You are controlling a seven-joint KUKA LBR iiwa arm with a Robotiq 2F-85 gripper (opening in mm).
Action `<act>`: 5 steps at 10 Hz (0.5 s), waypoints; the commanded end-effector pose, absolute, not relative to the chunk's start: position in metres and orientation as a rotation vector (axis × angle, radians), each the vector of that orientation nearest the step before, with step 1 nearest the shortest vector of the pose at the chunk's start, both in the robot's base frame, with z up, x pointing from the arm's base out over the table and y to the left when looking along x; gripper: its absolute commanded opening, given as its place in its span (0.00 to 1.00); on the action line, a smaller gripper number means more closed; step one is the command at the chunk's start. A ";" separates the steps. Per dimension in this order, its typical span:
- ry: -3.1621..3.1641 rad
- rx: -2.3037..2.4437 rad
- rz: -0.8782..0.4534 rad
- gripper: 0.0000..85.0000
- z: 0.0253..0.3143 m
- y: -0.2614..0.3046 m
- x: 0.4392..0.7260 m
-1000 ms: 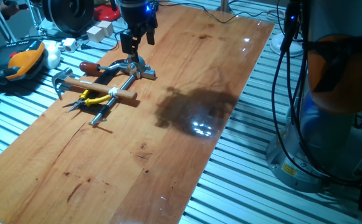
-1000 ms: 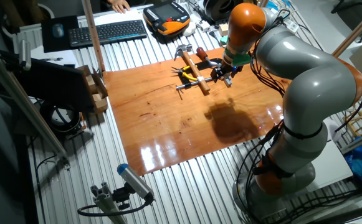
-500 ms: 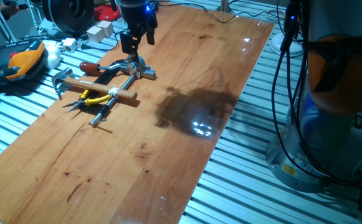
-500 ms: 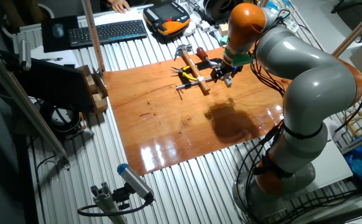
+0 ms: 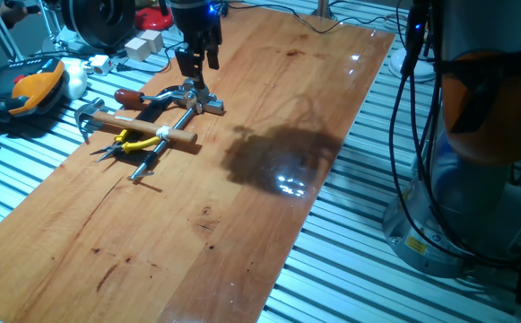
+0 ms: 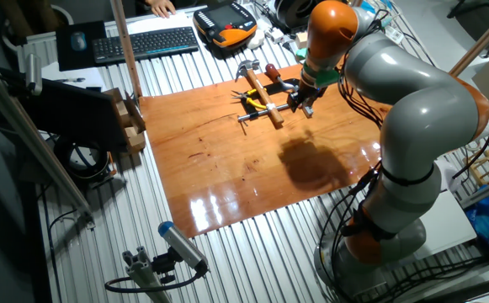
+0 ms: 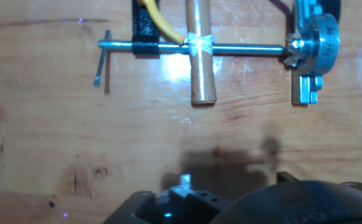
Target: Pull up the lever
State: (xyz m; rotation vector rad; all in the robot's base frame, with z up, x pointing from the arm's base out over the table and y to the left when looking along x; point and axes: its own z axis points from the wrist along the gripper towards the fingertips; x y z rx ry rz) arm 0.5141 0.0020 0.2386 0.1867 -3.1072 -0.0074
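Observation:
The lever lies flat at the far left of the wooden board [image 5: 242,206]. Its reddish-brown knob [image 5: 127,95] points left, and a silver metal arm joins it to the small grey bracket [image 5: 203,101]. The knob also shows in the other fixed view [image 6: 272,71]. My gripper [image 5: 193,74] hangs well above the bracket with its fingers a little apart and nothing between them; it also shows in the other fixed view [image 6: 300,101]. The hand view shows the bracket [image 7: 311,43] at top right and a thin rod [image 7: 237,47] running left from it. The knob and my fingertips are out of that view.
A hammer with a pale wooden shaft [image 5: 148,126] and yellow pliers [image 5: 137,142] lie across the thin rod, left of the bracket. The shaft's end [image 7: 199,62] shows in the hand view. An orange pendant [image 5: 31,88] and cables lie beyond the board's left edge.
My gripper has stayed in place, but its fingers look closer together than before. The lever and the tools have not moved.

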 end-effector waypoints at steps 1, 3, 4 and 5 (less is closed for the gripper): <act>-3.107 0.187 -0.003 0.00 0.239 0.002 0.514; -3.112 0.187 0.000 0.00 0.239 0.002 0.514; -3.115 0.187 0.003 0.00 0.239 0.003 0.514; -3.119 0.188 0.008 0.00 0.239 0.003 0.514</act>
